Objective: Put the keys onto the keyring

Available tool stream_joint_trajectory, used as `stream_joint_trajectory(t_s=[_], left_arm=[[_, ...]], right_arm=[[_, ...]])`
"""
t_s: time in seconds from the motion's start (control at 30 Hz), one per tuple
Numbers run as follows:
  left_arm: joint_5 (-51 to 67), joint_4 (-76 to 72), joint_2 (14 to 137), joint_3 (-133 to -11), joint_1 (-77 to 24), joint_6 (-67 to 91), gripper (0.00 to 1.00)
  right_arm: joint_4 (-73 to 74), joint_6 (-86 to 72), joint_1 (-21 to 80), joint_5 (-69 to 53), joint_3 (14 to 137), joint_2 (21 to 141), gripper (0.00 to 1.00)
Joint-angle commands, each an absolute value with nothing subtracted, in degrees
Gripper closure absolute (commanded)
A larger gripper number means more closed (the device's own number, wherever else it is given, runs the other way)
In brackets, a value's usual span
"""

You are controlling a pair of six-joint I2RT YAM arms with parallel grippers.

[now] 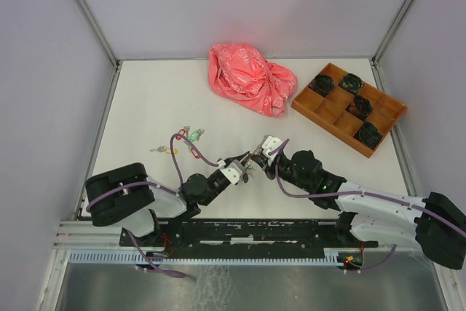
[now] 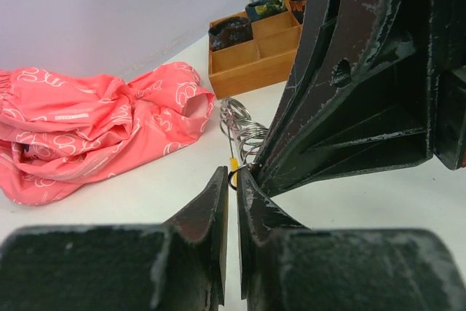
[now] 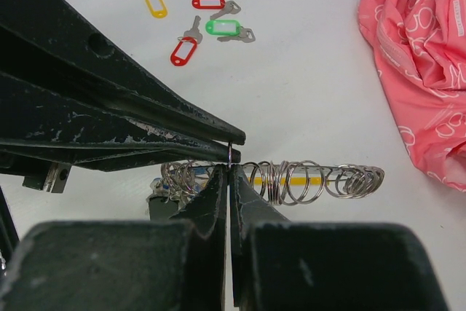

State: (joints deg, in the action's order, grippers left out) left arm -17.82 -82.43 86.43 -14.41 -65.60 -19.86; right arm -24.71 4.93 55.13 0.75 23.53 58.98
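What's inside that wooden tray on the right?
Four compartments of the tray each hold a dark, crumpled bundle; the others show bare wood. Anything beneath the bundles is covered, and what the bundles are can't be made out.

Yours on hand: left arm (image 1: 164, 198) stretched low toward centre, left gripper (image 1: 245, 167) with fingers drawn to a thin slit; right arm (image 1: 378, 205) angled inward, right gripper (image 1: 261, 154) fingers pressed together, tips of both nearly touching.
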Motion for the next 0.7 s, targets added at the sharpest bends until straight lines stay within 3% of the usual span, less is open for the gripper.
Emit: stream_joint_trajectory(t_s=[0.0,0.2,0.5,0.67], left_arm=[[-20.9,-85.8,87.9,-16.4,-66.1,-23.0,0.90],[-17.1,-79.7,83.9,-15.7,-66.2,-23.6,0.97],[8.1,-48.7,67.0,-17.8,-59.8,-18.7,0.97],[12.0,-40.0,60.5,-18.1,-57.7,-18.1,0.83]], right_arm=[[-28.7,3.0,55.8,-1.2,25.7,58.7,0.99],[-25.4,6.1,55.8,-0.8,25.5,57.4,0.99],[-19.5,13.8,52.4,-8.9,26.5,55.9,0.99],[-19.3,14.7,49.3,-15.1,27.1,57.6,0.99]])
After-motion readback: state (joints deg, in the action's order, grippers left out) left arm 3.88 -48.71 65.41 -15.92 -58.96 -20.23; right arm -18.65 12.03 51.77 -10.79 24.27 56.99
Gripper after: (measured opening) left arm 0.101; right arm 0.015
